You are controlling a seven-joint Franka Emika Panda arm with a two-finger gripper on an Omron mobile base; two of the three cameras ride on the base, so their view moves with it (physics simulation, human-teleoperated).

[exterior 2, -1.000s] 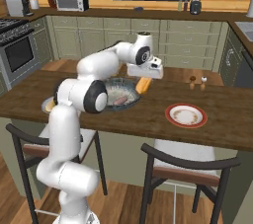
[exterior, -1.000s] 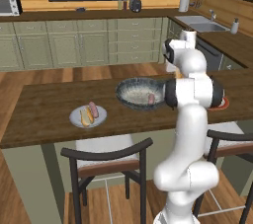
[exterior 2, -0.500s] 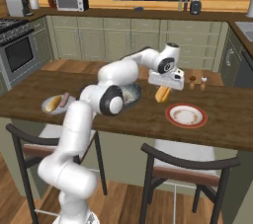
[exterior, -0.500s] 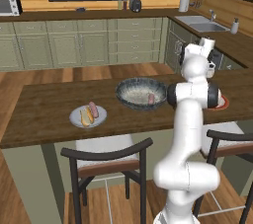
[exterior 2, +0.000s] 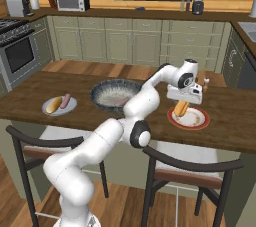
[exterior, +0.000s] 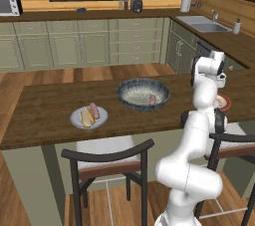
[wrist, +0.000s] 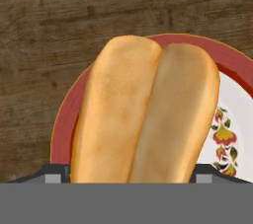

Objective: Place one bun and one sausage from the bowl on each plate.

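- grey plate (exterior: 88,119) on our left of the bench (exterior: 45,115) already carries one bun (exterior: 85,118) and one sausage (exterior: 93,110), lying side by side, so we judge that half of the job finished.
- speckled bowl (exterior: 143,93) sits mid-bench with one pinkish sausage (exterior: 152,100) left inside it; we see no bun in the bowl from either base view.
- our end effector (exterior 2: 182,108) hangs over the red-rimmed plate (exterior 2: 189,119) at the right end of the bench, pinching the second bun (exterior 2: 181,107), which hangs tilted between the fingers.
- from the hand view the bun (wrist: 146,112) sits between the two finger tips with the red rim (wrist: 66,127) and painted centre of the plate directly under it; its lower end looks near the plate, but we cannot tell whether it touches.
- fingers stand wide apart because the bun is broad, yet they are closed on it, not free.
- what is left, as we judge it: set this bun down on the red-rimmed plate, let go, go back to the bowl for the last sausage, and lay it beside the bun.
- we put the task at somewhat past halfway.
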